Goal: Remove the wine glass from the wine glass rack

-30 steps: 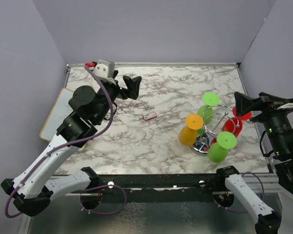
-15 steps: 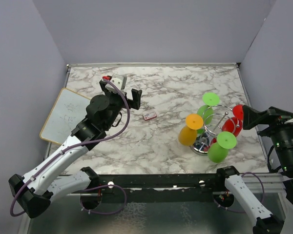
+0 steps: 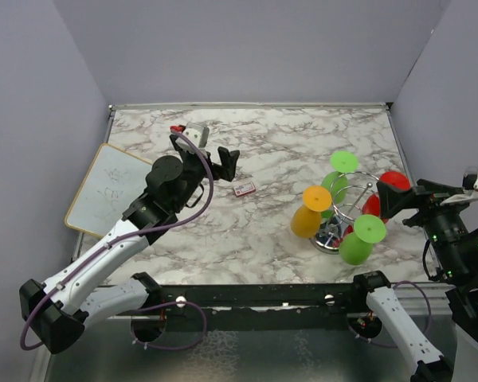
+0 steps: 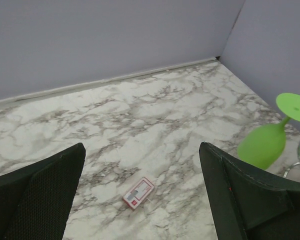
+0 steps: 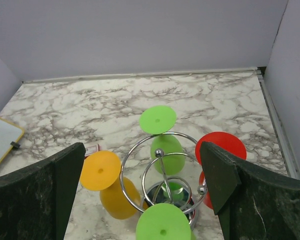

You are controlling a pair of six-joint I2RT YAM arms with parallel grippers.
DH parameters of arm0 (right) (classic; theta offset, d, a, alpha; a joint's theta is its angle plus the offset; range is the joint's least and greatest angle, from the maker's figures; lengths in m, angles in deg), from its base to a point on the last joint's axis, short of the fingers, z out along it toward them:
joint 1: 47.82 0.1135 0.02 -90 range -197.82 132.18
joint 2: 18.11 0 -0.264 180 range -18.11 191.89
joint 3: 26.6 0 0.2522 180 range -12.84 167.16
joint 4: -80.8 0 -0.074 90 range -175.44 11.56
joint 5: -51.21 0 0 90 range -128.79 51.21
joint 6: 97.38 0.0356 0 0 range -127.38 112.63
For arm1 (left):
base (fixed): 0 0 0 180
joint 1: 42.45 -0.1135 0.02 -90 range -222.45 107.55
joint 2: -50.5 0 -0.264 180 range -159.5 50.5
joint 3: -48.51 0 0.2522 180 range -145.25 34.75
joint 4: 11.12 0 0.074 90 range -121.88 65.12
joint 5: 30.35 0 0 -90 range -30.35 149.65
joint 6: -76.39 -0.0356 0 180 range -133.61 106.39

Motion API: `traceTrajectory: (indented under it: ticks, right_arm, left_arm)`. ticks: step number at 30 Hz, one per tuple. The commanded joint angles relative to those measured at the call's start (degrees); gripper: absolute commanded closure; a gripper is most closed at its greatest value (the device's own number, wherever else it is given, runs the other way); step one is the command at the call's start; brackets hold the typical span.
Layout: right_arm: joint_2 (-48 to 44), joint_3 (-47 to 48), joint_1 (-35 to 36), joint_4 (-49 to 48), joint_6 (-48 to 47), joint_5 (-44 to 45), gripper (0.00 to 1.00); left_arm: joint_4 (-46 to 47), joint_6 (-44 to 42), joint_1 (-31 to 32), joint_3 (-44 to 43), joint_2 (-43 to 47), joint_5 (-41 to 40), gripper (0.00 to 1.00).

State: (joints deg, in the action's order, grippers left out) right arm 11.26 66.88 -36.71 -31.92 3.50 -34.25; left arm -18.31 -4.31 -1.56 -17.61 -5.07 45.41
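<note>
One whiteboard (image 3: 107, 187) was seen at the table's left edge. The left gripper (image 4: 141, 149) was held spread wide, empty, above one small card (image 3: 244, 189). Right of centre, four wine glasses were hung base-up on the single wine glass rack (image 3: 328, 236): one orange glass (image 3: 307, 219), two green glasses (image 3: 355, 245), one red glass (image 3: 380, 203). The right gripper (image 5: 142, 147) was spread wide, empty, beside them

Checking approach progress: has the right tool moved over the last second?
Yes. In the top view the right tool has come toward the near edge, now level with the wine glass rack.
</note>
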Motion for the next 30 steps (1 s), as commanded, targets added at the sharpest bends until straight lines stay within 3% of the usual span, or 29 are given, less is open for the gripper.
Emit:
traceTrajectory:
  ticks: [1,6,9,11,20,26,30]
  right_arm:
    - [-1.4,-1.4,-0.5,-3.4,0.0,-4.0,0.00]
    - [-3.8,-1.5,-0.6,-5.3,-4.5,-4.6,0.00]
    - [-5.5,-1.5,-0.6,-6.5,-6.0,-4.2,0.00]
    - [-6.5,-1.7,-0.7,-7.4,-6.5,-4.6,0.00]
    - [-8.2,-2.6,-0.6,-8.2,-9.0,-6.7,0.01]
    - [-9.0,-3.9,1.3,-8.1,-14.8,-13.6,0.00]
    - [-8.4,-4.7,6.5,-7.2,-20.6,-20.1,0.00]
  left_arm:
    - [-2.6,11.1,-0.2,-3.3,-2.6,10.8,0.01]
    - [-1.1,29.0,-0.3,-2.5,-4.9,29.5,0.01]
    - [9.0,44.7,0.0,2.6,-6.4,39.8,0.01]
    - [15.2,52.4,1.2,5.8,-7.8,42.5,0.01]
    - [17.5,54.8,11.2,6.6,-12.5,34.7,0.02]
    - [17.4,54.8,12.7,9.0,-11.1,29.2,0.04]
    - [7.1,48.5,12.6,7.3,-7.1,21.5,0.01]
